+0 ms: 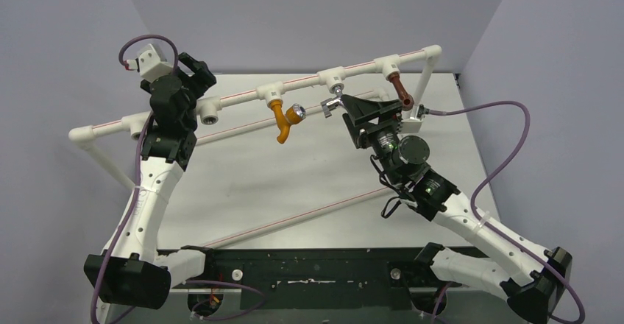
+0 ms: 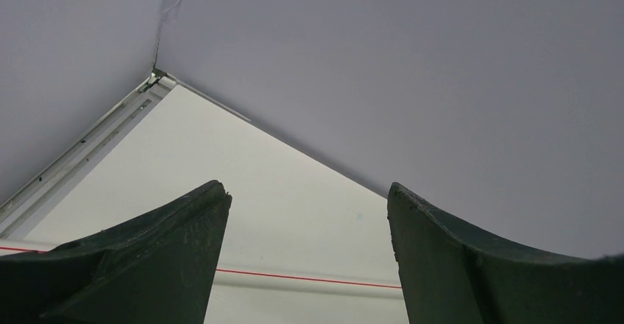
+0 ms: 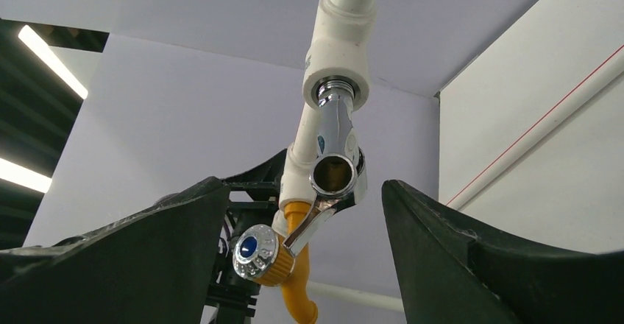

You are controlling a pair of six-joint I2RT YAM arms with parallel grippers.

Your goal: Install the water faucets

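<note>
My right gripper [image 3: 303,185] has its fingers spread wide, just short of the silver lever faucet [image 3: 335,155]. The faucet's threaded end sits in a white tee fitting [image 3: 335,51] on the raised pipe rail [image 1: 239,96] above the worktop [image 1: 257,184]. I judge the gripper is lined up to grasp the faucet and twist it tight. The orange faucet [image 1: 283,121] occupies the next tee to the left, the brown faucet [image 1: 401,90] the one to the right. My left gripper [image 1: 197,70], fingers apart and empty, hovers near the rail's left end, perhaps to steady it.
</note>
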